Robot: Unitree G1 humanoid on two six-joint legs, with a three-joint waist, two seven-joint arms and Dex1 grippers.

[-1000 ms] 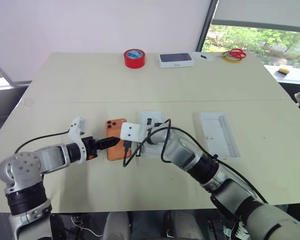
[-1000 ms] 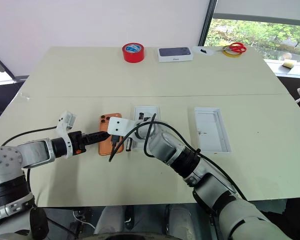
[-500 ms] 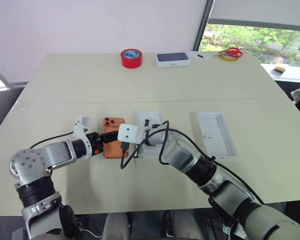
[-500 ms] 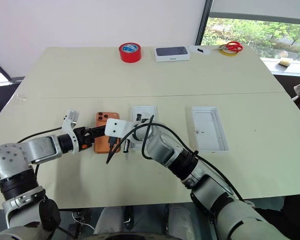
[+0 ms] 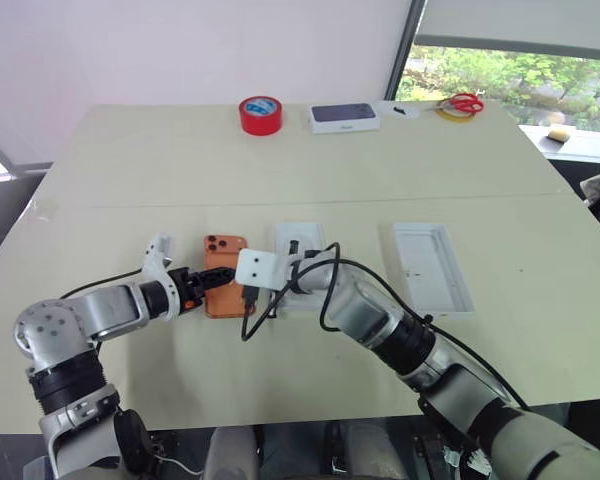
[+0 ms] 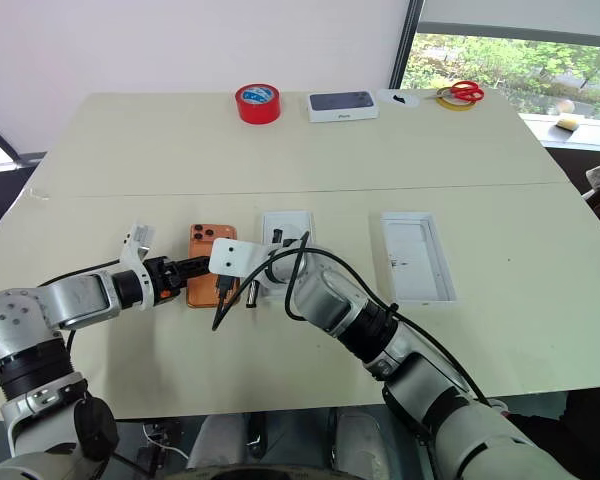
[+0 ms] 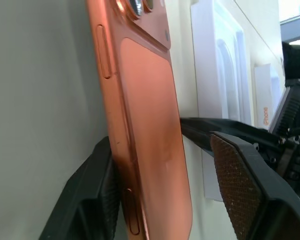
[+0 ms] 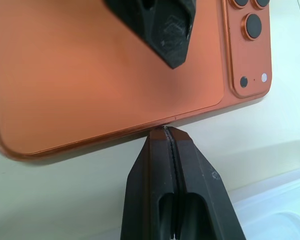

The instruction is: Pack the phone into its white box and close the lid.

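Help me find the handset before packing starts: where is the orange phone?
In the head views the phone lies back-up on the table toward its left-centre, just left of the flat white insert, with the left pincer at its near-left edge.

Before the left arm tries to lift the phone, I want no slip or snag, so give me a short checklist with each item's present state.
1. Left pincer straddles the phone, one finger on each side: ok.
2. Left pincer closed firmly on the phone: cannot tell; a gap shows beside one finger.
3. Right pincer shut, its tips at the phone's long edge: ok.
4. Phone lies back up, camera lenses toward the far side of the table: ok.
5. The white box lies right beside the phone, partly behind the right arm: cannot tell if its inside is free.
6. The lid lies apart, open side up: ok.
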